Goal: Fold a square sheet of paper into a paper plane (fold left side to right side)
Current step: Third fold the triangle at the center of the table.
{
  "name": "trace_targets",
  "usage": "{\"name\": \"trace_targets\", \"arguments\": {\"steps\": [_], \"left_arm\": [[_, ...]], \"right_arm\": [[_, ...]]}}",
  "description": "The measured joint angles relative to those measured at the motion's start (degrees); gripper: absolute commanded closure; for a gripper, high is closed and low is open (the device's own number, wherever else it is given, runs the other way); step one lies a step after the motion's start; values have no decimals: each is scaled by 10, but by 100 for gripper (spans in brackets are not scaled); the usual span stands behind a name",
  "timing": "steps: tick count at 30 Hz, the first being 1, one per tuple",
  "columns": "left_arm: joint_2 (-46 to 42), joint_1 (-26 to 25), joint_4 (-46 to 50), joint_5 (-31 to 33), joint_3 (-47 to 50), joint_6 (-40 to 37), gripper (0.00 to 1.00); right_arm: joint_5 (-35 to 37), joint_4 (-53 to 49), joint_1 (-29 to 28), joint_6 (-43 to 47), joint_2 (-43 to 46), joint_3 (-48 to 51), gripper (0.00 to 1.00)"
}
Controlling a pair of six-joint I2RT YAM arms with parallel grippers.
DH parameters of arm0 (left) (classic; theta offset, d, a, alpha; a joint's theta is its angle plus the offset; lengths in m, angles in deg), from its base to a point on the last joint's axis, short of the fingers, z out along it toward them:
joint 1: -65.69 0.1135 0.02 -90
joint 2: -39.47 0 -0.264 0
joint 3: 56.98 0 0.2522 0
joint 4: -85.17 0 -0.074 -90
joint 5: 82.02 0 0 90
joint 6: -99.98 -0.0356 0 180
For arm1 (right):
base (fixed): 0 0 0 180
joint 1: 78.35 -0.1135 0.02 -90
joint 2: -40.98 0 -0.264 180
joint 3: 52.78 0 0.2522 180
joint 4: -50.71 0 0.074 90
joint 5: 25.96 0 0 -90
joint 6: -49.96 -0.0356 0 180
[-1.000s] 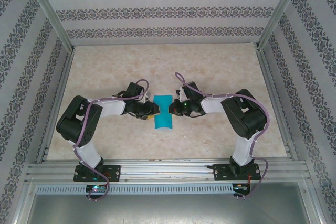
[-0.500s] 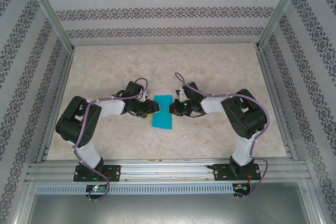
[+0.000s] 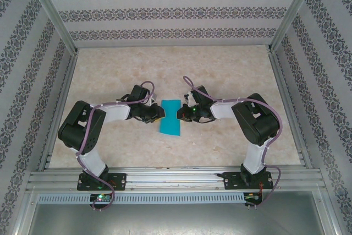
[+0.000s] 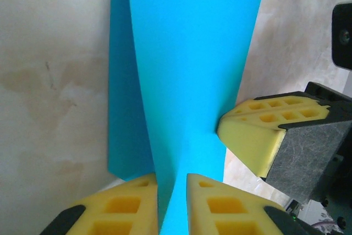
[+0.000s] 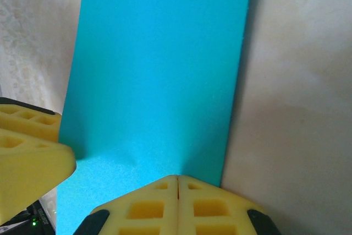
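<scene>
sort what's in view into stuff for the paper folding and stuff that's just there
For the job: square sheet of paper; left gripper, pinching it; right gripper, shut at its edge.
Just there: table; patterned walls; metal frame.

The pale marbled table (image 3: 220, 75) bears the square sheet of paper (image 3: 170, 117), folded over, near its middle.

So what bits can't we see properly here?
- Top view: the square sheet of paper is too small to show creases.
- Left wrist view: the left pincer hides whether it pinches the sheet or just presses it.
- Right wrist view: the shut right pincer covers the sheet's near edge.
</scene>
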Motion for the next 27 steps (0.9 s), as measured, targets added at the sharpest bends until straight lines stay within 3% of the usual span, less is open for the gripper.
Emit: {"name": "trace_targets", "arguments": {"steps": [4, 14, 22, 27], "left_arm": [[0, 0, -8, -5, 4, 5, 100], [-5, 0, -12, -4, 16, 30, 100], [-19, -4, -12, 11, 16, 78, 100], [-22, -11, -12, 19, 16, 111, 100]], "right_arm": [[0, -3, 2, 0, 2, 0, 97], [20, -40, 15, 32, 48, 3, 64], [96, -52, 4, 109, 212, 76, 53], [181, -63, -74, 198, 311, 120, 41]]}}
